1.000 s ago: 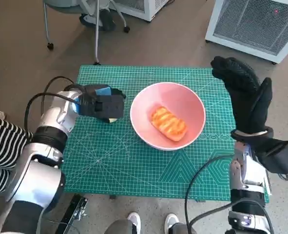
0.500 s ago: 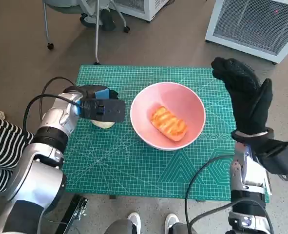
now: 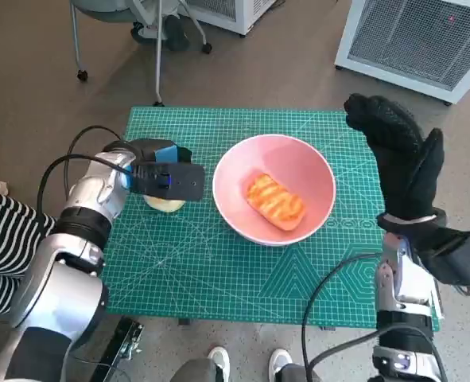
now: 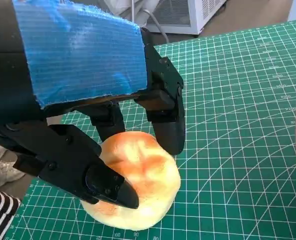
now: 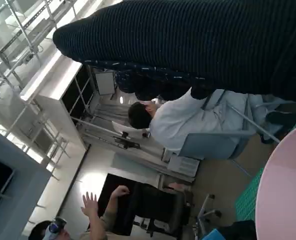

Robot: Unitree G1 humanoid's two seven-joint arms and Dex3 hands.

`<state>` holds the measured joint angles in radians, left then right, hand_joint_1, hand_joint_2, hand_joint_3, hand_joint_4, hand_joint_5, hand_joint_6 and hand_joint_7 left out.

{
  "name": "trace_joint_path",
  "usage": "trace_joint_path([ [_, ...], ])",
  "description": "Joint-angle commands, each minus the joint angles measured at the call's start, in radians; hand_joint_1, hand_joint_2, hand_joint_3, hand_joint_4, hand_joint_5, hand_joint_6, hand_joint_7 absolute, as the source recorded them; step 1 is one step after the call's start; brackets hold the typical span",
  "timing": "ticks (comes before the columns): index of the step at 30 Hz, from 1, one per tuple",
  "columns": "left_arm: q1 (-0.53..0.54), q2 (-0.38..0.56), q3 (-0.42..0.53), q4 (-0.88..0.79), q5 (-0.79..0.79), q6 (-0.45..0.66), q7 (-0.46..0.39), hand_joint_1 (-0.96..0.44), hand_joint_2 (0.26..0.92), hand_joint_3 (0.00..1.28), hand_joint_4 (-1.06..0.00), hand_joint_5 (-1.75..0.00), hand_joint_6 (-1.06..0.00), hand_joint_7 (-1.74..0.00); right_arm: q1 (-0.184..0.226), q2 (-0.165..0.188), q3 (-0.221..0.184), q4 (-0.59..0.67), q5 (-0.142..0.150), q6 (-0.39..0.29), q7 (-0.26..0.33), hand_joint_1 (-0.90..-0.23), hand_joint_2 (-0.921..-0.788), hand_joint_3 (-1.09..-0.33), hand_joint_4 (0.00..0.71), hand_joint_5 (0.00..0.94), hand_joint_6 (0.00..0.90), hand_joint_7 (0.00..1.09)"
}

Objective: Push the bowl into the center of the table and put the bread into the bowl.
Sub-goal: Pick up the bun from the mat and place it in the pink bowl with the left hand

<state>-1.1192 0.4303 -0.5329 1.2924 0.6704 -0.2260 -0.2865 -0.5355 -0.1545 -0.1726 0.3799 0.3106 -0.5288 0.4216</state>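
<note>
The pink bowl (image 3: 301, 161) stands near the middle of the green mat, and an orange glazed bread (image 3: 275, 201) lies inside it. A pale round bun (image 3: 165, 204) rests on the mat just left of the bowl. My left hand (image 3: 165, 177) is down over the bun. In the left wrist view its fingers (image 4: 167, 131) press the far side of the bun (image 4: 137, 185) and its thumb lies across the near side, so it grips the bun. My right hand (image 3: 402, 159) is raised beside the bowl's right side, fingers apart and holding nothing.
The green cutting mat (image 3: 219, 270) covers the small table. A chair base (image 3: 147, 32) and white units (image 3: 425, 40) stand on the floor behind. A striped sleeve (image 3: 4, 239) shows at the left, shoes (image 3: 219, 362) at the front edge. A seated person (image 5: 178, 120) appears in the right wrist view.
My left hand has turned and settled lower over the bun, its fingers coming in around it. The bowl, the bread inside it and my right hand have stayed put.
</note>
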Motion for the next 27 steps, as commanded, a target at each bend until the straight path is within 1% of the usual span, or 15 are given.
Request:
trace_joint_path([
  [1, -0.025, 0.023, 0.014, 0.007, -0.007, -0.004, -0.001, 0.00, 0.920, 0.11, -0.65, -1.14, -0.57, -1.29, 0.017, -0.003, 0.002, 0.015, -0.008, 0.005, 0.005, -0.708, -0.921, -0.672, 0.199, 0.000, 0.107, 0.37],
  [11, -0.039, 0.040, 0.058, -0.016, -0.043, -0.035, -0.018, 0.00, 0.920, 0.09, -0.69, -1.12, -0.56, -1.27, 0.020, -0.002, 0.003, 0.013, -0.006, 0.007, 0.006, -0.704, -0.921, -0.683, 0.199, 0.000, 0.105, 0.37],
  [20, -0.049, 0.068, 0.116, -0.062, -0.099, -0.084, -0.054, 0.00, 0.921, 0.09, -0.70, -1.12, -0.57, -1.26, 0.021, -0.001, 0.000, 0.013, 0.000, 0.008, 0.008, -0.703, -0.921, -0.683, 0.199, 0.000, 0.105, 0.37],
  [27, -0.045, 0.103, 0.168, -0.146, -0.149, -0.132, -0.086, 0.00, 0.921, 0.09, -0.70, -1.12, -0.57, -1.26, 0.021, 0.002, 0.000, 0.015, 0.001, 0.008, 0.006, -0.701, -0.921, -0.683, 0.199, 0.000, 0.104, 0.37],
])
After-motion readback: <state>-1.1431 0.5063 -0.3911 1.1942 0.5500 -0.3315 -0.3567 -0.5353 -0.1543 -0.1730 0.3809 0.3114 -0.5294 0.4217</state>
